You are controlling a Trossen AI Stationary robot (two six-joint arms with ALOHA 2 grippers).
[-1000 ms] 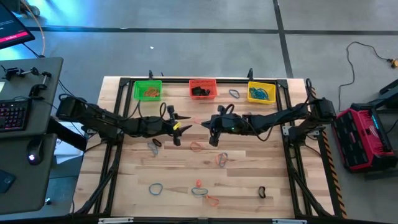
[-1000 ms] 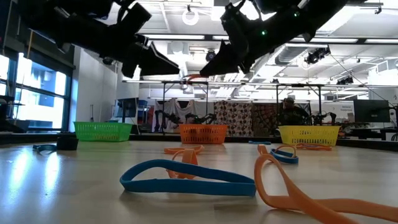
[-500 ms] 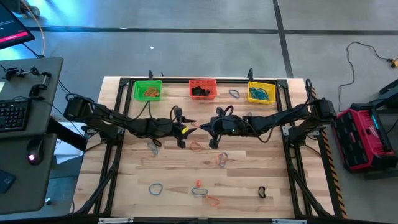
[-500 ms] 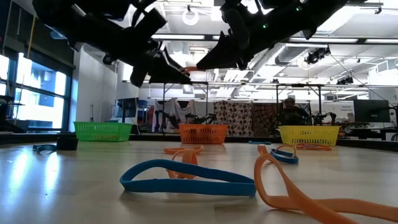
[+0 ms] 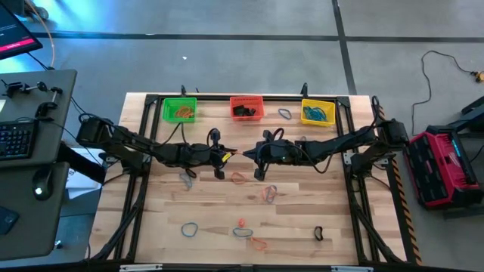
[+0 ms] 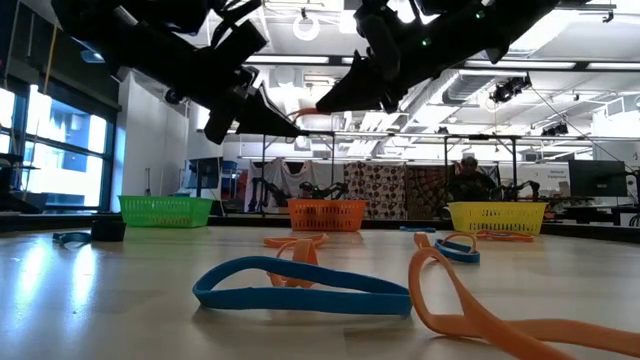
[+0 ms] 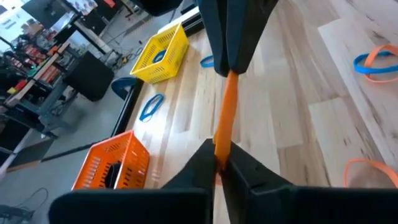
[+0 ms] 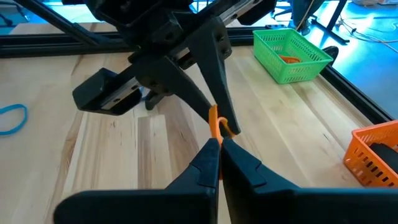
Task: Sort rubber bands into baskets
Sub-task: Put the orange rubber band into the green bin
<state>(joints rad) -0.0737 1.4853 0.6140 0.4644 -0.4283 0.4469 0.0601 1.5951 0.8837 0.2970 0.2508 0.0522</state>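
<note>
While the green basket holds orange bands, the red basket a dark one and the yellow basket blue ones, the baskets' contents blur from above. Both grippers meet in mid-air — the left gripper, wide a second ago, now pinches the orange band that the right gripper also clamps.

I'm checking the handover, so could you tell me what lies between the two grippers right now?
A single orange rubber band spans the gap between the left gripper and the right gripper, both shut on it; the left wrist view shows this.
</note>
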